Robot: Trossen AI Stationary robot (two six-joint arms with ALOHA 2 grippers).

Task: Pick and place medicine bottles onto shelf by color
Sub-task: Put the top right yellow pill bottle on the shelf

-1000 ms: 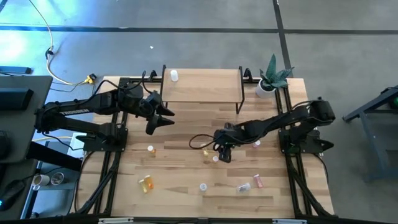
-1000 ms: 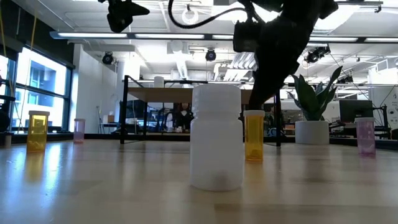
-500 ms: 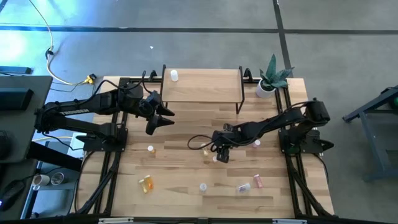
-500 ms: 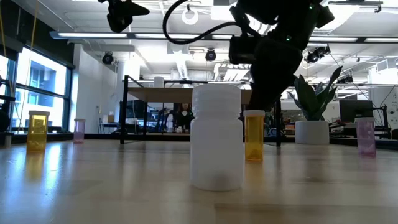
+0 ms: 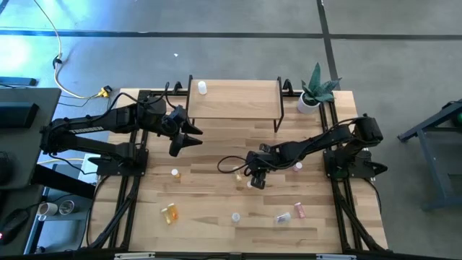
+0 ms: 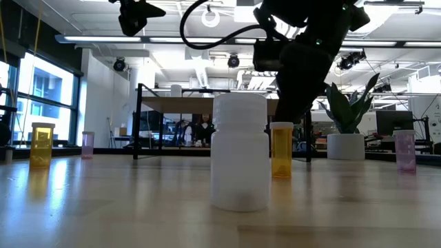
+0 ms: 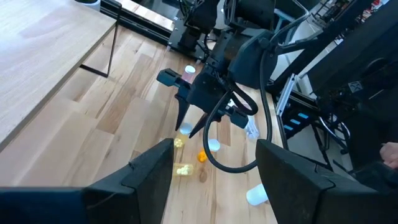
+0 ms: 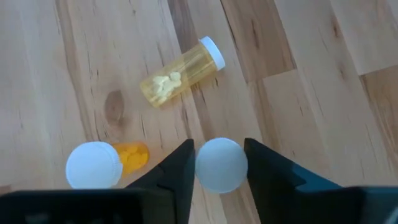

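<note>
My right gripper (image 8: 219, 167) hangs low over the middle of the wooden table (image 5: 209, 148), its two dark fingers spread to either side of one round white bottle cap (image 8: 221, 164); whether they touch it I cannot tell. Beside it in my right wrist view lie two more cylinders: a translucent yellow bottle on its side (image 8: 180, 73) and an upright orange bottle with a white cap (image 8: 102, 163). One white bottle (image 5: 202, 88) stands on the light wood shelf with black legs (image 5: 238, 99). My left gripper (image 5: 189, 135) waits open near the shelf's left end.
</note>
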